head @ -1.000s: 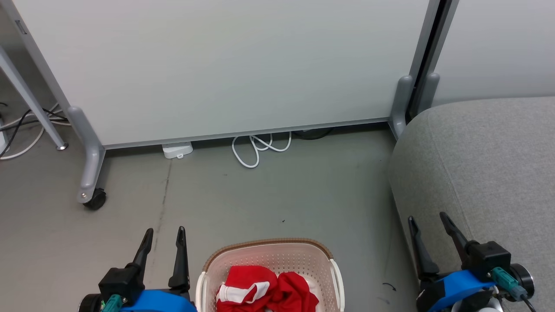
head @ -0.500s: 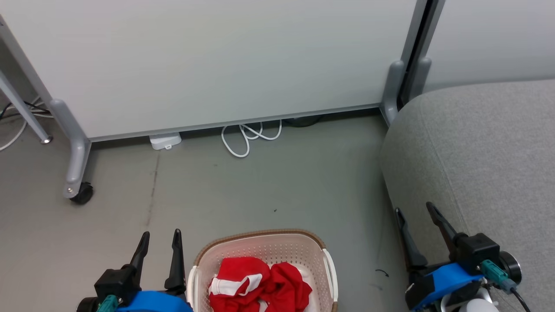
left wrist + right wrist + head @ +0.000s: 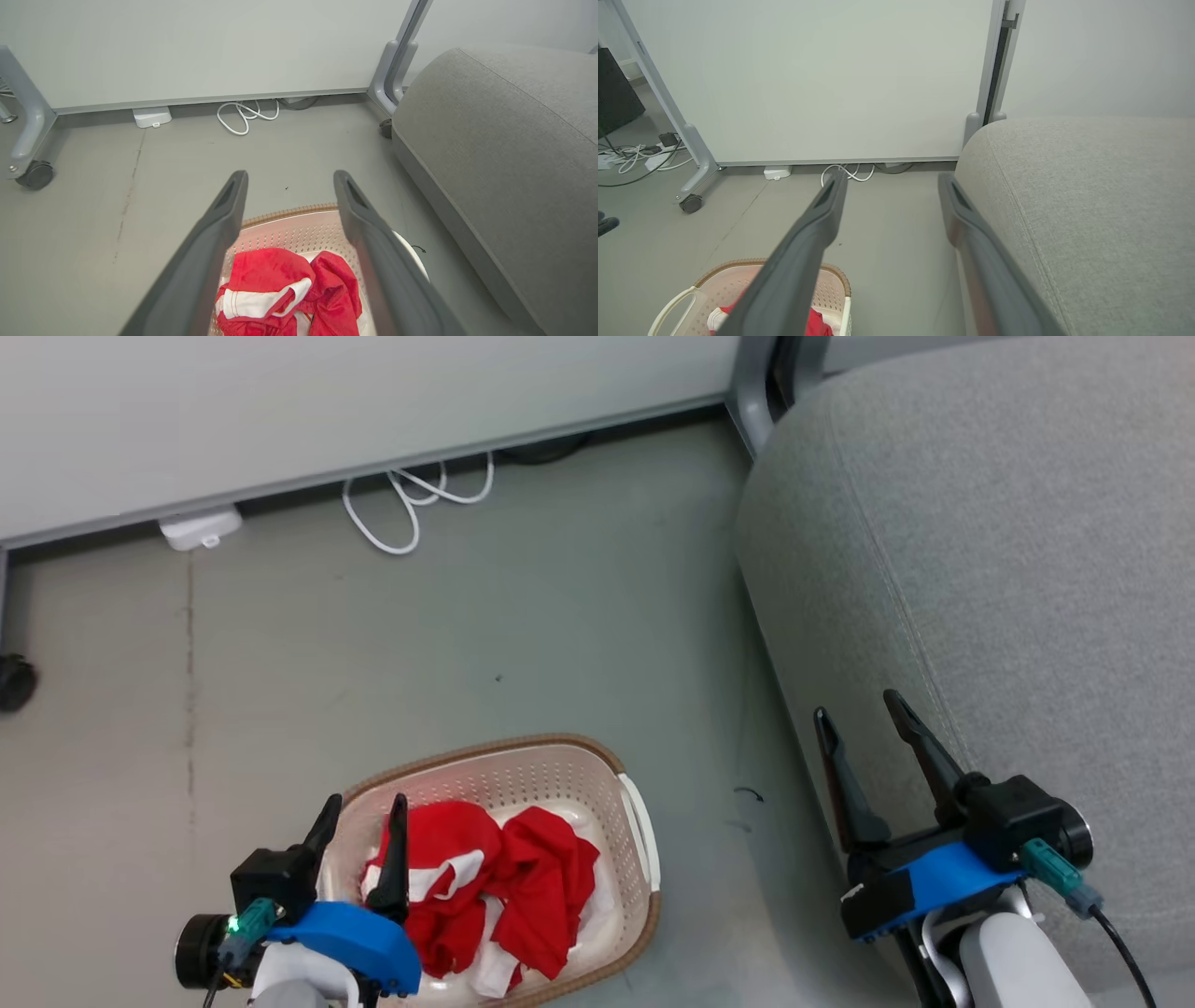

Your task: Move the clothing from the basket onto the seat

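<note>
Small cream-white perforated plastic basket [image 3: 485, 748] with brown woven-look rim stood upright on the grey floor [image 3: 560, 644], mouth up. One white handle [image 3: 640, 831] faced the large light-grey fabric seat cushion [image 3: 980, 523] to the basket's right, bare floor between them.

Crumpled red-and-white fabric clothing [image 3: 523, 868] lay heaped inside the basket. Bunched pile, no clear long axis.

Left gripper [image 3: 367, 800] hung over the basket's left rim, fingers spread, nothing held; probably staged for a downward pick. Right gripper [image 3: 856, 705] was well right of the basket at the cushion's edge, likewise spread and empty, likely kept clear.
</note>
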Available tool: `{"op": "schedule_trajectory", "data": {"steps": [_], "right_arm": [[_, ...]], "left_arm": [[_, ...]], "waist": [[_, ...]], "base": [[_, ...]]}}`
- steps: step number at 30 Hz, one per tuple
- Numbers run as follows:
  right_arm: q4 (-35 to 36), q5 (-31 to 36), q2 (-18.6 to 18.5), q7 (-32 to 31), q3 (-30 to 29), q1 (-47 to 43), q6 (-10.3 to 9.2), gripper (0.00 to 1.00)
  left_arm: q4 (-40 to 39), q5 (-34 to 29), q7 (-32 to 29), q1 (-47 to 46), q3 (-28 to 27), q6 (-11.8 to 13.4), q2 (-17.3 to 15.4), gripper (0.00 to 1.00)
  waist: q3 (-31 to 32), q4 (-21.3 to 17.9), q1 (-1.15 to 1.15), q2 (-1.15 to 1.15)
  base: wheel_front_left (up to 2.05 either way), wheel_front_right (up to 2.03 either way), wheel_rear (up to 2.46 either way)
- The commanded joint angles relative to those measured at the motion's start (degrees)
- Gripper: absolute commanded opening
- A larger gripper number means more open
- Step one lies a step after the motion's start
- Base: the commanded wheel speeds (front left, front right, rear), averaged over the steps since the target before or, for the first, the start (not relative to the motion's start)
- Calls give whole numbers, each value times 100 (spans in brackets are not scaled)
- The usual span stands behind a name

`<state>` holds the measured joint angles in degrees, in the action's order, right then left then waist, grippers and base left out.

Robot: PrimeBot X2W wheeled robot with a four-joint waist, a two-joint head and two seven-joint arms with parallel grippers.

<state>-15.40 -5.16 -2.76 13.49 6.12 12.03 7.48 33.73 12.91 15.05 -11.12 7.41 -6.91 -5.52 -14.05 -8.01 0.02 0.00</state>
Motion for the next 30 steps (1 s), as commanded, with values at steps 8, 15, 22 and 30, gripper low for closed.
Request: {"op": "schedule_trajectory", "data": {"steps": [8, 15, 22, 30], "right_arm": [[41, -232, -19, 147, 192, 484, 3, 100], [123, -409, -19, 173, 339, 803, 3, 100], [317, -568, -19, 174, 388, 987, 3, 100], [458, -723, -19, 175, 510, 1164, 3, 100]], "left_arm": [[1065, 56, 14, -862, 333, -62, -166, 100], [1649, -38, 16, -1450, 649, -58, -401, 100], [2033, -49, -112, -1914, 1322, -59, -618, 100], [2452, -142, -232, -2475, 1685, 9, -881, 100]], "waist": [[-1220, -650, -2, 0], [-1965, -850, -2, 0], [-2517, -875, -2, 0], [-3011, -893, -2, 0]], "base": [[0, 0, 0], [0, 0, 0], [0, 0, 0], [0, 0, 0]]}}
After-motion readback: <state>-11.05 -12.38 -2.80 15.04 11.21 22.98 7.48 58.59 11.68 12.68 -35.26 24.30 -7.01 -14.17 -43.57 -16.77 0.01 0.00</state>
